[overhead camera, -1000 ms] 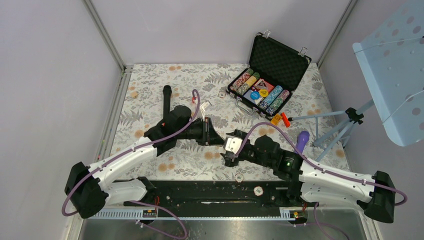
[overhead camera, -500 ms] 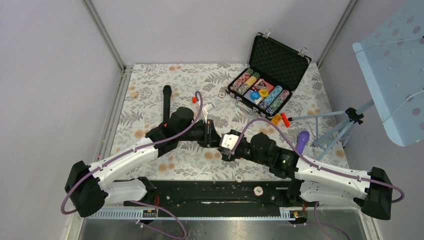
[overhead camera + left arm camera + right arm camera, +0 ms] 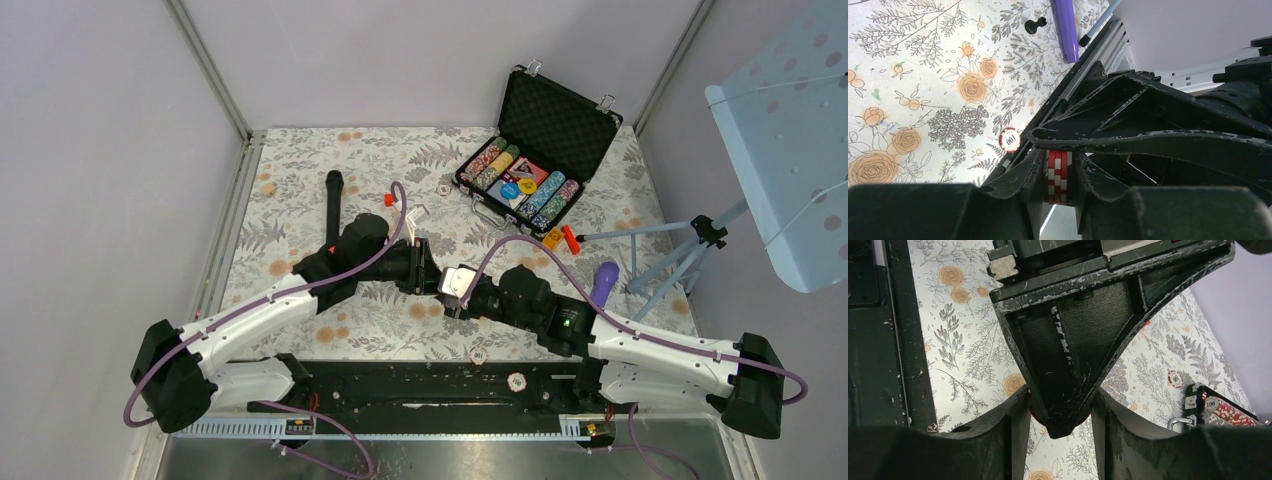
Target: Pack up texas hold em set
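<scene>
Near the floral table's [image 3: 300, 170] front edge, left gripper [image 3: 1058, 162] pinches red-and-white striped round chips [image 3: 1058, 187]; right gripper [image 3: 1060, 412] straddles it, grip uncertain.

The floral-print counter [image 3: 300, 160] carries an open black foam-lined briefcase [image 3: 558, 118] at its far right corner — a black microphone [image 3: 333, 205] lies toward the left, a small red block [image 3: 388, 199] and a loose round poker chip [image 3: 443, 186] between them.
</scene>
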Available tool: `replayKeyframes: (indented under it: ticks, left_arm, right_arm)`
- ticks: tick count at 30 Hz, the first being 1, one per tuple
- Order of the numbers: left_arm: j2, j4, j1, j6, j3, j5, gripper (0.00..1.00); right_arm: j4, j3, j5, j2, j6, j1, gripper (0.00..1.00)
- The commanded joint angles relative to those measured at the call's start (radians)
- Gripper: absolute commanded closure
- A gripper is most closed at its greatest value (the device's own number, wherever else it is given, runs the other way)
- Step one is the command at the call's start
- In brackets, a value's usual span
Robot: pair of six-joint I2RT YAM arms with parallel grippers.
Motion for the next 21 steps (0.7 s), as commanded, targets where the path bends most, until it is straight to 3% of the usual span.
replayKeyframes:
  ticks: [1, 6, 11, 17, 21]
  left_arm:
    - [0.001, 0.027, -0.007, 0.011, 0.039, 0.001, 0.69]
    - [-0.001, 0.027, -0.007, 0.011, 0.037, -0.001, 0.64]
    - [-0.002, 0.025, -0.007, 0.011, 0.034, -0.003, 0.70]
    - [-0.001, 0.016, -0.006, 0.015, 0.035, -0.008, 0.99]
    - [0.001, 0.015, -0.007, 0.017, 0.037, -0.007, 1.00]
  right_arm:
    - [0.041, 0.049, -0.003, -0.002, 0.021, 0.003, 1.00]
    - [0.041, 0.049, -0.003, -0.004, 0.022, 0.003, 1.00]
    - [0.029, 0.047, -0.001, -0.005, 0.020, 0.003, 1.00]
    - [0.018, 0.039, -0.012, -0.011, 0.018, 0.003, 1.00]
    - [0.013, 0.039, -0.011, -0.015, 0.017, 0.003, 1.00]
